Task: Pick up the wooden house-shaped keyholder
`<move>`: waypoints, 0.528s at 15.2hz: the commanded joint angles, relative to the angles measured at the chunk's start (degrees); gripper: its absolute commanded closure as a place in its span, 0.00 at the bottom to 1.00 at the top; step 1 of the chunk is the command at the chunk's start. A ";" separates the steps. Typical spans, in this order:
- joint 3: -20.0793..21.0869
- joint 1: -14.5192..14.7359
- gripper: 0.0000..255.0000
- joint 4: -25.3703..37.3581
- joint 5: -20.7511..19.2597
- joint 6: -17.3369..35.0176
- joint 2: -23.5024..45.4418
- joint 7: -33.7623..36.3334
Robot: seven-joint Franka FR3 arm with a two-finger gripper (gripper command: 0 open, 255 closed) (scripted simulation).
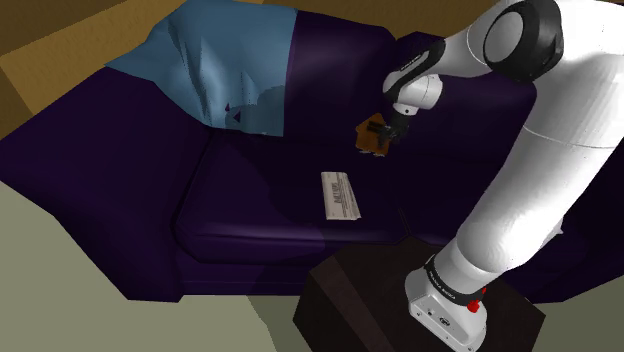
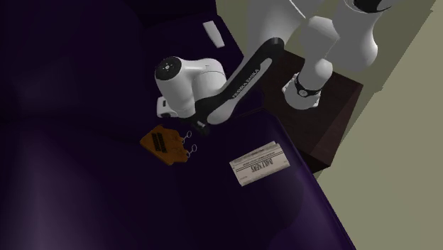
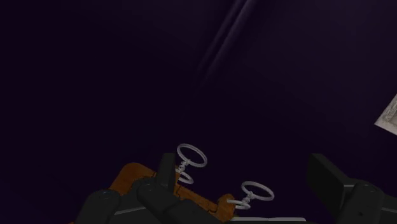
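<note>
Gripper (image 3: pixel 243 164) is spread, both black fingers standing apart, pinching nothing that we can see. We mark the keyholder (image 2: pixel 164 144) as apparently lying flat on the dark purple sofa seat (image 1: pixel 250 200), toward the back of the seat, right under the hand.

In the wrist view its orange-brown body sits mostly behind one finger (image 3: pixel 167 181). Only an edge and the two metal key rings (image 3: pixel 191 155) reach into the gap, and the other finger stands well apart from it. So we read the hand as low over the piece but offset to the ring side, not straddling the body. Whether the near finger touches the piece we cannot tell.

Our judgement: grasp step, approach nearly done, closing not yet done. The spread makes sense, since a flat plaque needs fingers on two opposite edges. The arm reaches from the stand (image 1: pixel 345 300) out over the seat with the wrist turned down, so the fingers point at the cushion.

A folded newspaper lies on the same seat, near but apart from the keyholder, roughly between it and the stand and out of the fingers' path. A blue blanket (image 1: pixel 205 70) drapes the sofa back, well apart.

Risk, we think: closing from here may catch only the rings or an edge, and the soft cushion may let the flat piece tip or slide away.
</note>
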 commanded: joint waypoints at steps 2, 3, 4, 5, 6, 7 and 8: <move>1.21 -2.84 0.00 4.71 4.23 1.21 7.21 -4.27; 1.57 -3.49 0.00 5.75 4.87 1.32 8.55 -4.91; 1.85 -3.70 0.00 5.74 5.28 1.88 9.15 -5.20; 2.11 -3.89 0.00 5.73 5.70 2.44 9.77 -5.50; 2.37 -4.08 0.00 5.75 6.12 2.99 10.39 -5.80; 2.64 -4.28 0.00 5.77 6.54 3.53 11.01 -6.10; 2.92 -4.48 0.00 5.81 6.97 4.07 11.65 -6.40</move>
